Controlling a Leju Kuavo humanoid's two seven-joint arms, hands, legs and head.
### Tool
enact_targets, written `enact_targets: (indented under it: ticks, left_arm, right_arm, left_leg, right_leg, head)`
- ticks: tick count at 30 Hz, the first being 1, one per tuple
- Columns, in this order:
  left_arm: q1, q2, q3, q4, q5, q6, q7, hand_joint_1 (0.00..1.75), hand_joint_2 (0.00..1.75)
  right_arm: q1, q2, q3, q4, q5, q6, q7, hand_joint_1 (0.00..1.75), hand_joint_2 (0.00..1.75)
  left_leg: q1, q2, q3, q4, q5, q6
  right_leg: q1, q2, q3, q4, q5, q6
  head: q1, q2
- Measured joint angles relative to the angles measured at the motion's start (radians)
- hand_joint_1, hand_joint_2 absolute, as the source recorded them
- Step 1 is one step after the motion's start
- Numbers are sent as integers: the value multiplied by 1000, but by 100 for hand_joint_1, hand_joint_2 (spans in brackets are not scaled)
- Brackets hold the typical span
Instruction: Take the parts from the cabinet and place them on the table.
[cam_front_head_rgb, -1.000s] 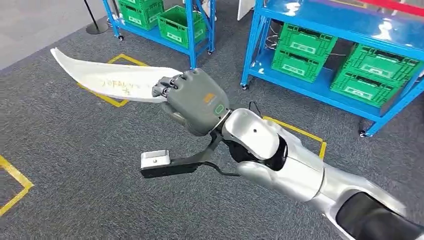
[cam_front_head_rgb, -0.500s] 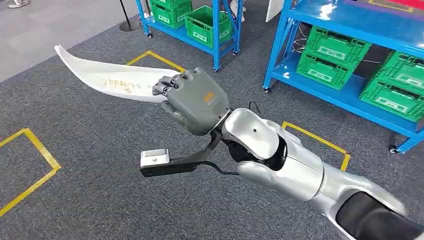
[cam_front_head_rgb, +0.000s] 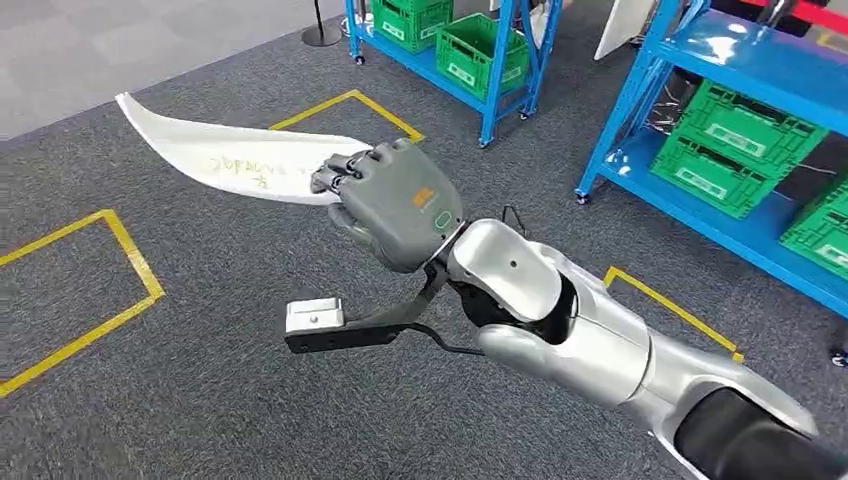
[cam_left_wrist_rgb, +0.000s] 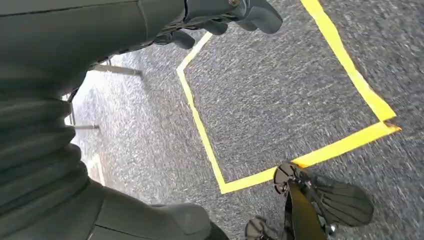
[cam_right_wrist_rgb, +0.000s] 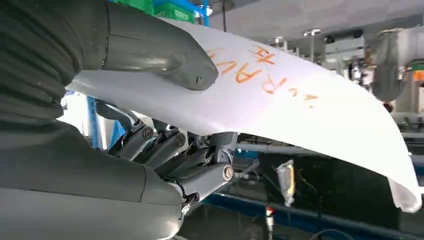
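Observation:
A long, curved white part (cam_front_head_rgb: 215, 160) with orange writing on it sticks out to the left over the carpet, and my right hand (cam_front_head_rgb: 395, 205) grips it at its near end. In the right wrist view the thumb (cam_right_wrist_rgb: 165, 55) presses on top of the white part (cam_right_wrist_rgb: 300, 105) and the darker fingers (cam_right_wrist_rgb: 170, 150) curl under it. My left hand (cam_left_wrist_rgb: 165, 120) hangs over the floor; its fingers (cam_left_wrist_rgb: 240, 12) and thumb stand apart with nothing between them.
Blue shelf racks holding green crates (cam_front_head_rgb: 740, 150) stand at the right, and another rack (cam_front_head_rgb: 460, 45) at the top centre. Yellow tape squares (cam_front_head_rgb: 120, 290) mark the grey carpet. A pole's round base (cam_front_head_rgb: 322, 35) stands at the back.
The whole view has shifted: racks and floor markings slide to the right in the picture, so the camera has turned. My right hand keeps the same grip on the white part.

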Motion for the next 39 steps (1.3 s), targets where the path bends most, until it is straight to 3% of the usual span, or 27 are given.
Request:
enact_targets:
  ticks: [2,3,4,5,7,8,9,11,12,14,15,16,18,19,20,21,22,26,28,29,31,32,33,35,36,37,39]
  left_arm:
    - [1,1,0,0,-1,0,0,0,175]
    - [1,1,0,0,-2,0,0,0,175]
    - [0,0,0,0,-2,0,-1,0,175]
    - [-1,-1,0,0,-2,0,-1,0,175]
    - [0,-1,0,0,-4,0,-1,0,175]
    - [2,-1,0,0,-4,0,-1,0,175]
    - [4,-1,0,0,-5,0,-1,0,175]
    - [6,1,0,0,-5,0,-1,0,175]
    - [4,1,0,0,-5,0,-2,0,175]
    - [2,1,0,0,-6,0,-2,0,175]
    - [2,1,0,0,-6,0,-2,0,175]
    - [4,1,0,0,-6,0,-2,0,175]
    - [6,1,0,0,-6,0,-3,0,175]
    - [5,1,0,0,-6,0,-3,0,175]
    - [2,-2,0,0,-6,0,-4,0,175]
    - [0,-2,0,0,-6,-2,-4,0,175]
    - [-1,-2,0,0,-6,-2,-4,0,175]
    - [-1,-2,0,0,-6,-2,-4,0,175]
    - [0,-1,0,0,-7,-2,-4,0,175]
    - [-3,-1,0,0,-7,-2,-3,0,175]
    - [-3,-2,0,0,-7,-2,-3,0,175]
    - [-1,-2,0,0,-7,-2,-2,0,175]
    - [0,-1,0,0,-7,-2,-2,0,175]
    - [0,-2,0,0,-9,-2,-1,0,175]
    - [-2,-3,0,0,-12,-2,1,0,175]
    - [-2,-5,0,0,-13,-2,3,0,175]
    - [-2,-6,0,0,-13,-2,4,0,175]
  right_arm:
    - [0,0,0,0,0,1,0,175,175]
    - [-1,0,0,0,0,1,0,175,175]
    - [-3,0,0,0,0,1,0,175,175]
    - [-5,0,0,0,0,1,0,175,175]
    - [-7,0,0,0,0,0,0,175,175]
    - [-7,0,0,0,0,1,0,175,175]
    - [-7,0,0,0,1,0,0,175,175]
    - [-8,0,0,0,1,0,-3,175,175]
    - [-9,0,0,0,1,0,-3,175,175]
    - [-5,-1,0,0,1,0,-3,175,175]
    - [-3,-1,0,0,1,0,-3,175,175]
    - [-1,-1,1,0,1,0,-3,175,175]
    - [-1,-2,1,0,1,0,-3,175,175]
    - [-1,-2,1,0,1,0,-3,175,175]
    - [-2,-2,0,0,1,0,-3,175,175]
    - [-3,-2,0,0,1,1,-3,175,175]
    - [-4,-2,0,-2,1,0,-3,175,175]
    - [-4,-2,0,-2,1,0,-3,175,175]
    - [-4,-2,0,-3,1,0,-2,175,175]
    - [-3,-4,-2,-7,1,0,2,175,175]
    - [5,-7,-2,-7,3,1,4,175,175]
    - [10,-8,-2,-7,5,2,8,175,175]
    - [14,-8,-2,-7,8,3,16,175,175]
    - [14,-8,-2,-9,18,6,23,175,175]
    - [14,-8,-4,-11,22,7,26,175,175]
    - [16,-8,-8,-14,23,9,27,175,175]
    - [16,-8,-10,-18,26,13,30,175,175]
  left_leg:
    - [0,-23,0,4,0,0]
    - [0,-35,1,5,0,-1]
    - [1,-45,0,6,0,-3]
    - [-4,-52,-4,9,0,-10]
    - [2,-66,-8,6,2,-23]
    - [5,-74,-7,1,5,-30]
    - [3,-81,-13,-2,7,-37]
    - [-1,-14,-28,39,-21,-39]
    - [1,11,-60,106,-61,-43]
    - [6,21,-136,264,-129,-53]
    - [8,22,-155,302,-134,-56]
    - [10,23,-149,291,-116,-59]
    - [15,39,-76,156,-43,-65]
    - [16,67,-21,59,-6,-67]
    - [11,102,1,7,-16,-62]
    - [9,85,7,3,-9,-47]
    - [9,79,3,7,-8,-40]
    - [8,76,2,7,-7,-39]
    - [4,61,-1,7,-6,-27]
    - [12,31,0,0,5,-6]
    - [11,9,-4,1,6,-5]
    - [11,-2,-5,2,7,-5]
    - [11,-13,-5,3,7,-5]
    - [11,-36,-5,6,9,-9]
    - [12,-45,-6,6,11,-12]
    - [6,-54,-10,8,10,-21]
    - [10,-66,-12,2,15,-33]
  right_leg:
    - [0,5,35,-89,70,-8]
    - [0,16,79,-184,119,-13]
    - [0,43,126,-279,156,-19]
    - [2,63,136,-307,140,-18]
    - [6,46,135,-311,145,-19]
    - [10,40,135,-311,145,-25]
    - [4,32,143,-320,152,-34]
    - [0,13,150,-333,161,-44]
    - [1,3,150,-333,161,-50]
    - [2,-20,148,-333,160,-52]
    - [2,-30,148,-333,159,-52]
    - [2,-40,148,-333,159,-51]
    - [0,-57,148,-330,155,-46]
    - [0,-65,149,-324,152,-41]
    - [3,-70,148,-319,147,-34]
    - [7,-77,146,-314,143,-26]
    - [8,-82,147,-316,144,-22]
    - [9,-85,148,-316,144,-21]
    - [5,-99,152,-320,145,-11]
    - [-4,-5,75,-147,45,9]
    - [-3,1,1,-4,-2,9]
    - [-4,2,-9,7,8,7]
    - [-4,3,7,-30,39,3]
    - [-4,18,95,-208,126,-7]
    - [-4,55,143,-299,148,-14]
    - [3,62,144,-312,141,-12]
    - [6,45,143,-313,145,-18]
  head:
    - [0,0]
    - [0,0]
    - [0,0]
    - [-1,0]
    - [-1,0]
    - [1,0]
    - [0,0]
    - [-6,0]
    - [-6,0]
    - [-5,0]
    - [-5,0]
    - [-5,0]
    - [-5,0]
    - [-5,0]
    - [-6,0]
    - [-2,0]
    - [-2,0]
    - [-2,0]
    - [-2,0]
    - [3,0]
    - [3,0]
    - [4,0]
    - [4,0]
    - [4,0]
    - [4,0]
    - [3,0]
    - [3,0]
